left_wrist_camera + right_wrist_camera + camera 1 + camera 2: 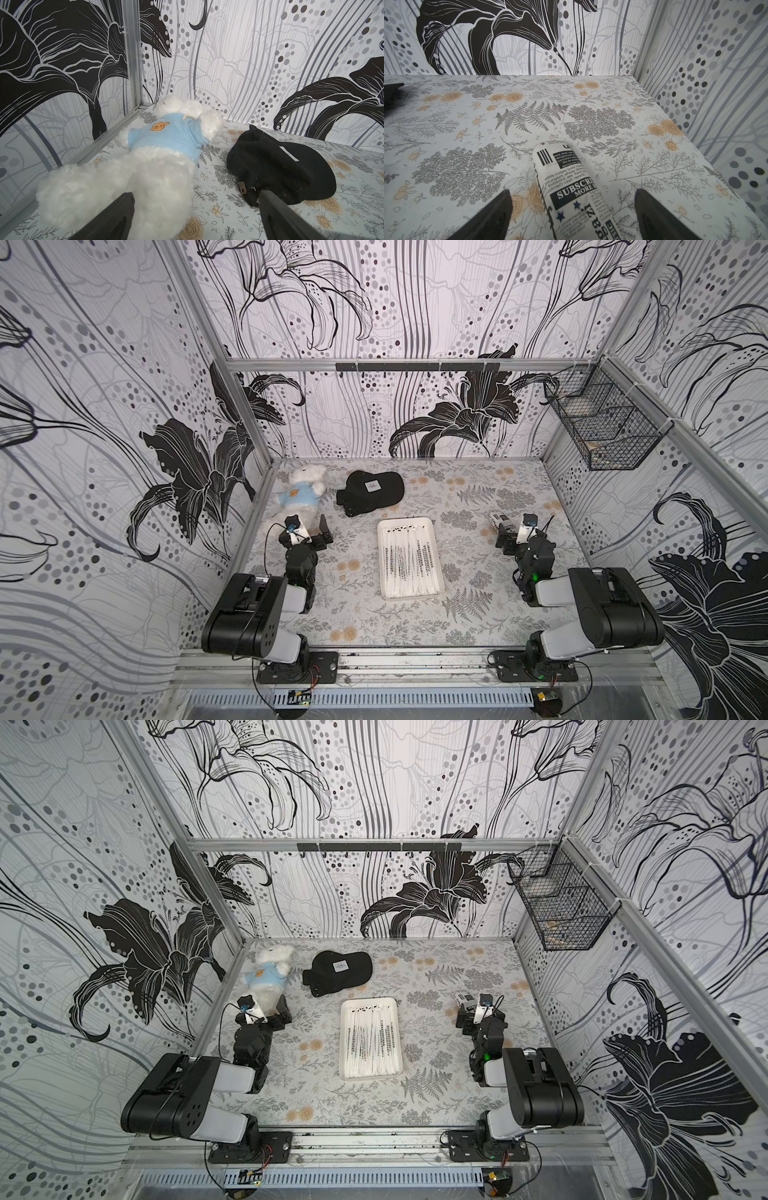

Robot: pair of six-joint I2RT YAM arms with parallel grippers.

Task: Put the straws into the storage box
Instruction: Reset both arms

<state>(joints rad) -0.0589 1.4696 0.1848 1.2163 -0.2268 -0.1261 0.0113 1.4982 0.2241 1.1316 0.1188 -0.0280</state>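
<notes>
Left gripper [195, 193] and right gripper [573, 192] both hang with jaws apart, holding nothing, flanking the shallow white rectangular storage box [405, 521] mid-frame, where the thin white paper-wrapped straws [409, 564] already lie, long axes running top-to-bottom, neither arm clearly nearer.

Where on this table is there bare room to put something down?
Freest: the far right of the table, between the black cap and the right wall. Also the near strip before the storage box, between the arm bases. Crowded: the far left corner, with teddy bear, cap and left gripper; a printed tube lies by the right gripper.
</notes>
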